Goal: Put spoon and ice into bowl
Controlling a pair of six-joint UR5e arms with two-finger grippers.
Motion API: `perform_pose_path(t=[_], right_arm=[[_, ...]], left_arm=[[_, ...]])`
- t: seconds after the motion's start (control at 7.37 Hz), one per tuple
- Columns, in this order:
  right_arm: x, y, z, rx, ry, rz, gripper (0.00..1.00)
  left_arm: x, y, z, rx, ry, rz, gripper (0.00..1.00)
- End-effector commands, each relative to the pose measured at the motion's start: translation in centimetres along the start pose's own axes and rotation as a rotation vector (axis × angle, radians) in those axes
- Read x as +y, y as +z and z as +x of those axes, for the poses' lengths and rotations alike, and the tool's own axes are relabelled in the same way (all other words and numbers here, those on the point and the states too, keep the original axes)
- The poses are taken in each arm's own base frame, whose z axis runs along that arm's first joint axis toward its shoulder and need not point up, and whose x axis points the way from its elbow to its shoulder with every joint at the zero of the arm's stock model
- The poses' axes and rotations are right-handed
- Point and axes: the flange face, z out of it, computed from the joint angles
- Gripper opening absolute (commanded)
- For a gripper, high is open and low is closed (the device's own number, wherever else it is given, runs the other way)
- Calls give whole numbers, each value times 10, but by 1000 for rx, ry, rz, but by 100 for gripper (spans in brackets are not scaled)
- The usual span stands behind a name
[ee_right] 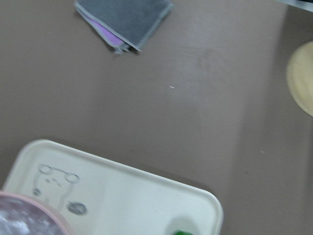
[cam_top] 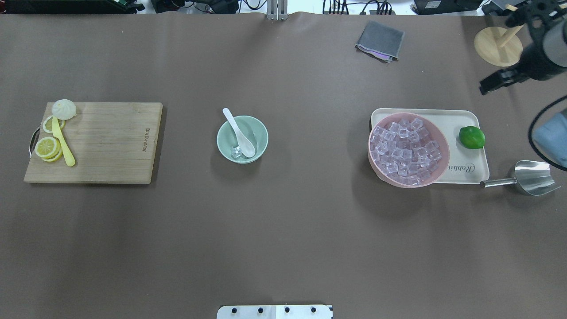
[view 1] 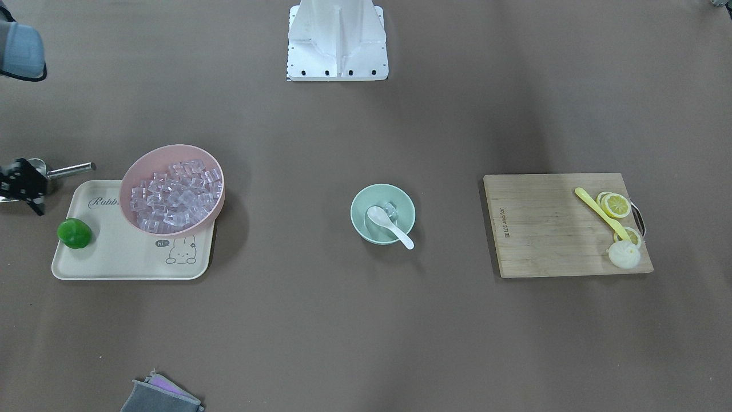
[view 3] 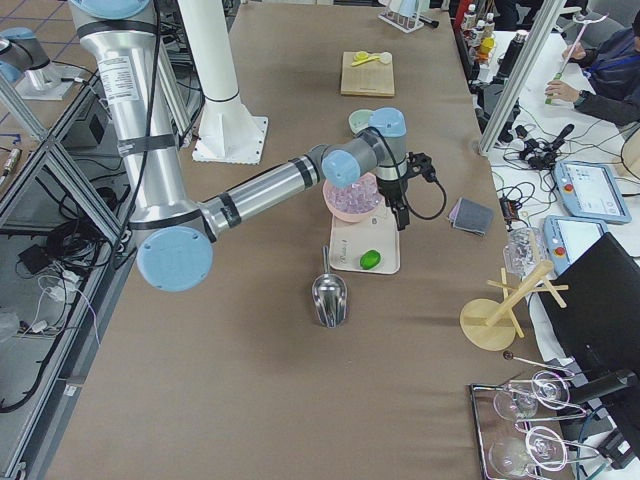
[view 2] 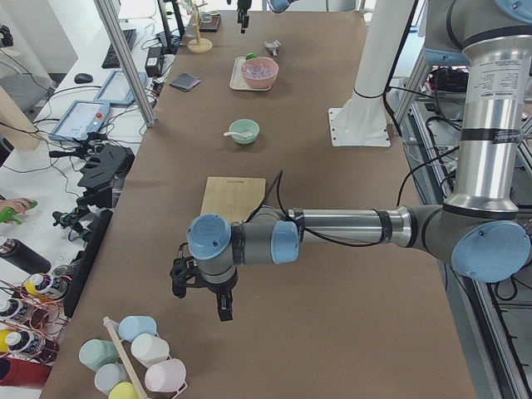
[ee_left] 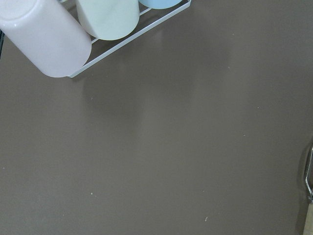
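The mint-green bowl stands at the table's middle; it also shows in the overhead view. The white spoon lies in it, scoop inside, handle over the rim. One clear ice cube lies in the bowl beside the scoop. My right gripper hangs in the air past the tray, far from the bowl, holding nothing; its jaws are open. My left gripper hovers over bare table near the cup rack, its jaws open.
A pink bowl full of ice cubes sits on a cream tray with a lime. A metal scoop lies beside the tray. A cutting board holds lemon slices and a yellow utensil. A grey cloth and a wooden stand lie beyond.
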Motion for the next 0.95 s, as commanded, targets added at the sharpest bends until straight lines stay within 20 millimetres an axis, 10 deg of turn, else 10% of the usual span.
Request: perform_pose_path(t=[0.0,0.54,0.81], right_arm=[[109,-21,93,-28,-22,-63,100],[260,-25,179,11,231,-158,100],[288,1,198,23,269,-225,100]], left_arm=[[20,-6,5,9,37,36,99],[30,-10,12,9,63,53,99],[45,0,2,6,69,57,99]])
